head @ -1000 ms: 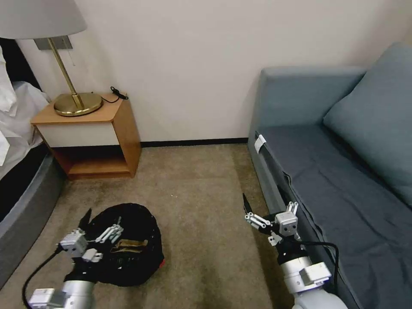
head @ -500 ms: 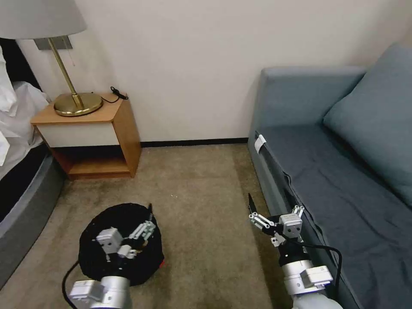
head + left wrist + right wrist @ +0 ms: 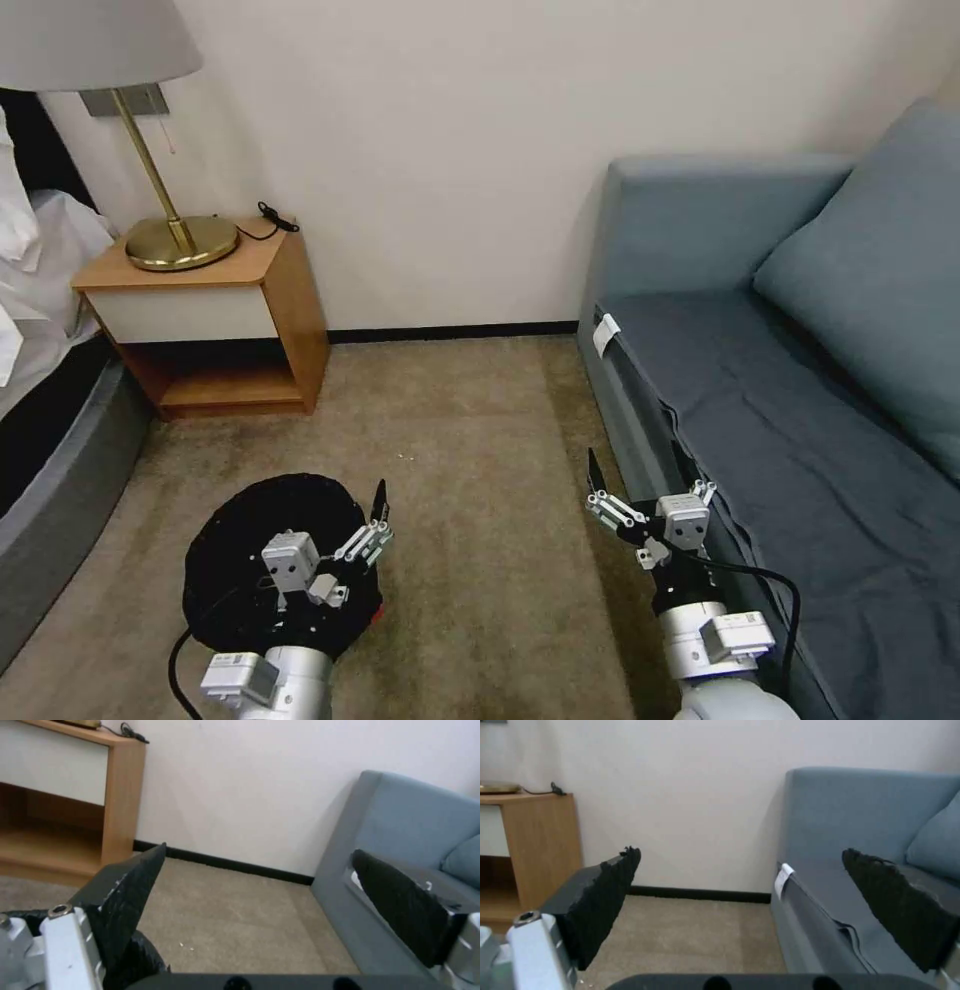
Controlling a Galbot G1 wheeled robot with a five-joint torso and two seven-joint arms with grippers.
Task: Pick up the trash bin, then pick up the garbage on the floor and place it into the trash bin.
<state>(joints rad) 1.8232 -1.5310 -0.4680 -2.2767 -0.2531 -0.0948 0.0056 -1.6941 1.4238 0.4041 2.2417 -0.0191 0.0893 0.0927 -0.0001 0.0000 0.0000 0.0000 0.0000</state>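
The trash bin (image 3: 235, 535), round, black and lined, stands on the carpet at the lower left. My left gripper (image 3: 335, 520) hovers over its right rim, open, with nothing between its pads (image 3: 127, 896). A fold of the bin's black liner (image 3: 142, 954) lies just below them. A small red sliver (image 3: 377, 613) pokes out at the bin's base; I cannot tell what it is. The garbage is otherwise out of view, and my arm covers the bin's inside. My right gripper (image 3: 645, 490) is open and empty beside the sofa front, its pads (image 3: 605, 900) wide apart.
A wooden nightstand (image 3: 285, 300) with a brass lamp (image 3: 180, 240) stands at the back left, next to a bed (image 3: 50, 470). A blue-grey sofa (image 3: 780, 400) runs along the right. Bare carpet (image 3: 470, 430) lies between them.
My left gripper swung right, from the bin's left rim across to its right rim. The bin stayed standing level. My right gripper drifted slightly lower and right.
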